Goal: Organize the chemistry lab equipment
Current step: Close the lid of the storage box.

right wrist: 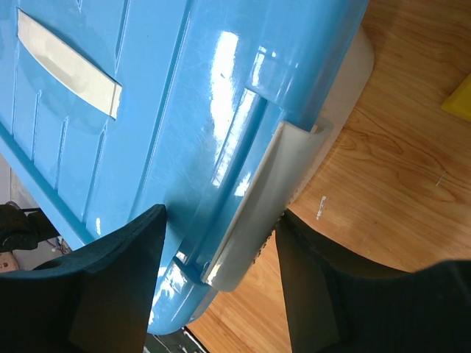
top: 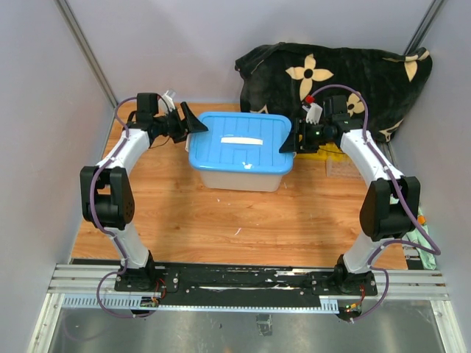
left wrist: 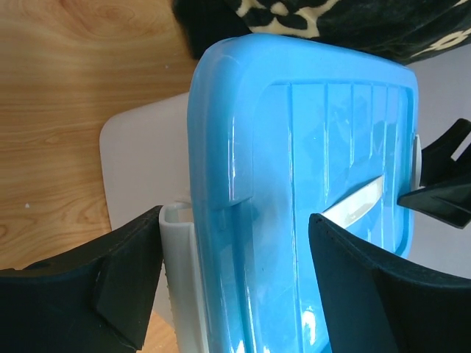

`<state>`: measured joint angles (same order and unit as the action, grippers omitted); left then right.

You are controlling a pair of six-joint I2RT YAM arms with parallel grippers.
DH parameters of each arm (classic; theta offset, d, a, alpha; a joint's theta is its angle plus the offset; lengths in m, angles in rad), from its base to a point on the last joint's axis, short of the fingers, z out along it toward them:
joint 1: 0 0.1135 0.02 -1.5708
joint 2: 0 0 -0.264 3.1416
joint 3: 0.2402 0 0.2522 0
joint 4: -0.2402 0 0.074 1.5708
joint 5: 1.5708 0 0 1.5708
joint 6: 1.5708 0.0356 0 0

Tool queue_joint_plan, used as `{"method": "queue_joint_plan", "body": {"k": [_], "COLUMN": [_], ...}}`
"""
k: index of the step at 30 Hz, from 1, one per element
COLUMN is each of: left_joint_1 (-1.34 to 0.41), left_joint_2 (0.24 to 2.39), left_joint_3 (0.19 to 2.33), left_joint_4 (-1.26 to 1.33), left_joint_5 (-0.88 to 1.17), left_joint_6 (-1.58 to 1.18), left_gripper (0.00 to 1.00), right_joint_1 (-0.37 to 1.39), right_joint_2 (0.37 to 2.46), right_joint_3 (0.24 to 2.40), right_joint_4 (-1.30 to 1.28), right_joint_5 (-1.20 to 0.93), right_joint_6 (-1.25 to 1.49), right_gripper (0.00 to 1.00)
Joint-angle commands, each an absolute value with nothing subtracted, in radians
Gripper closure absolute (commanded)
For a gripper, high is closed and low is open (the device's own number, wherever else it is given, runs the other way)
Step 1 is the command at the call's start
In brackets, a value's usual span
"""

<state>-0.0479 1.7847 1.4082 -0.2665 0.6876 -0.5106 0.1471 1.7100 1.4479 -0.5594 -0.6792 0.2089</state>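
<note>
The left gripper [left wrist: 235, 220] and right gripper [right wrist: 221, 217] each stood with jaws spread apart astride opposite ends of the blue lid [top: 239, 141]; the right possibly touched the white latch [right wrist: 274, 176].

Robot lab cell — grey partitions [top: 44, 110], aluminium rail [top: 81, 283]

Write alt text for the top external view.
A white tub with a blue lid sits on a wooden table, the left gripper at the lid's left end and the right gripper at its right end, both open. A black flowered cloth lies bunched at the back right.
</note>
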Motion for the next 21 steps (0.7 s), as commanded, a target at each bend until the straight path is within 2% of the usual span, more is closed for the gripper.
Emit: {"method": "queue_joint_plan", "body": {"k": [1, 12, 21], "left_joint_1": [-0.090, -0.142, -0.188], "left_joint_2": [1.758, 1.760, 1.770], "left_joint_3": [1.459, 1.617, 1.649], "left_joint_4": [-0.325, -0.569, -0.639], "left_joint_5": [0.736, 0.555, 0.467], "left_joint_6": [-0.483, -0.387, -0.368], "left_gripper": [0.22, 0.26, 0.28], "right_joint_1": [0.191, 0.246, 0.275], "right_joint_2": [1.705, 1.718, 1.721], "right_joint_3": [1.448, 1.509, 1.519], "right_joint_4": [-0.611, -0.687, -0.716], "right_joint_5": [-0.614, -0.503, -0.443], "right_joint_6": [0.149, 0.119, 0.112], "right_gripper": [0.42, 0.44, 0.45]}}
